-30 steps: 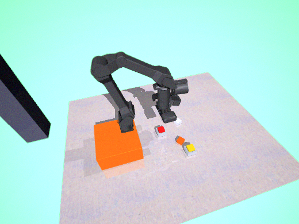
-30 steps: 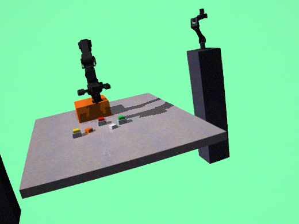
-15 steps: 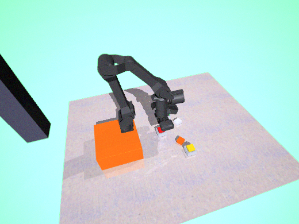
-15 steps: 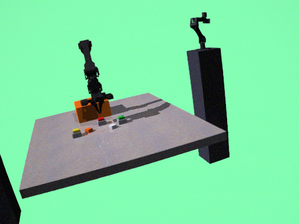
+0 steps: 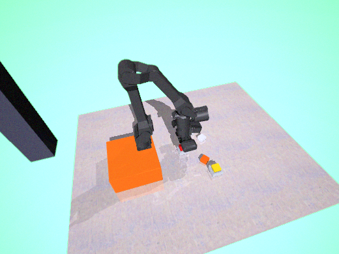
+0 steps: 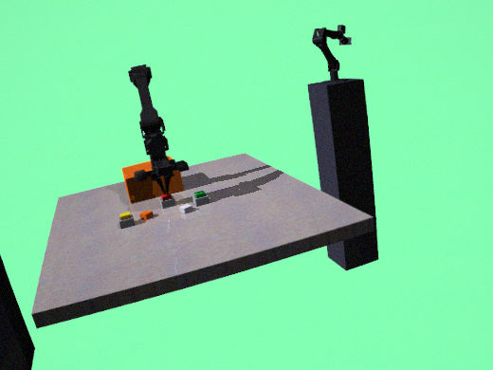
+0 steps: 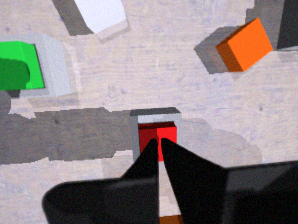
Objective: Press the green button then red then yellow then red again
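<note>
My gripper [image 7: 158, 143] [image 6: 166, 192] [image 5: 186, 147] is shut and empty, its fingertips down on the red button [image 7: 158, 135] [image 6: 165, 196] [image 5: 180, 147], which sits in a grey housing. The green button [image 7: 17, 65] [image 6: 200, 194] lies to the left in the wrist view; in the top view the arm hides it. The yellow button [image 5: 215, 167] [image 6: 125, 215] sits further off beside an orange block and is out of the wrist view.
A small orange block [image 7: 245, 44] [image 5: 204, 159] [image 6: 146, 214] and a white block [image 7: 101, 14] [image 5: 201, 138] [image 6: 186, 208] lie near the buttons. The arm's orange base box [image 5: 133, 166] [image 6: 137, 182] stands behind. A dark pillar [image 6: 343, 166] stands off the table's right edge.
</note>
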You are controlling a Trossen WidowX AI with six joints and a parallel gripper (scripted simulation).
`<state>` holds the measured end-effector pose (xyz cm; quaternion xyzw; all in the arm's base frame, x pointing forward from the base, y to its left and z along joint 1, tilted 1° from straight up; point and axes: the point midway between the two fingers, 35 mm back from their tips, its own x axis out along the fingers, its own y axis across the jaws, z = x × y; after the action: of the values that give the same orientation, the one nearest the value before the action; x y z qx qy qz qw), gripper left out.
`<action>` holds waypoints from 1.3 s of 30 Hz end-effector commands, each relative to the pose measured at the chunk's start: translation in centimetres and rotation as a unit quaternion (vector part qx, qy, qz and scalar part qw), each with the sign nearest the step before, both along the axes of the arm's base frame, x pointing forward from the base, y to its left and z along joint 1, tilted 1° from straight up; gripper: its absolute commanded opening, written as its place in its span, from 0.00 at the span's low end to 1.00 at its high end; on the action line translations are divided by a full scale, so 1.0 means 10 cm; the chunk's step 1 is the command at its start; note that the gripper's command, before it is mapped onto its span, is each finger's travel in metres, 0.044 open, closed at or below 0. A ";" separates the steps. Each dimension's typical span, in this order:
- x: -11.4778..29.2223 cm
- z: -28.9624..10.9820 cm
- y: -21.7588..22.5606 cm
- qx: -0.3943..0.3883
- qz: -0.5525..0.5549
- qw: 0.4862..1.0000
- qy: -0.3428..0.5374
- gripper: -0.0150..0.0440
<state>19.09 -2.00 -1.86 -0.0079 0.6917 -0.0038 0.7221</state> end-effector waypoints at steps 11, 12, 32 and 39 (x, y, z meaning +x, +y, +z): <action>-0.04 -0.13 -0.01 -0.001 -0.001 1.000 0.006 0.29; -0.04 -0.13 -0.01 -0.001 -0.001 1.000 0.006 0.29; -0.04 0.22 0.00 -0.001 -0.001 1.000 0.006 0.29; 0.31 0.41 0.44 0.001 -0.001 1.000 0.005 0.56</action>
<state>20.02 -0.09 1.01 -0.0058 0.6998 -0.0057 0.7142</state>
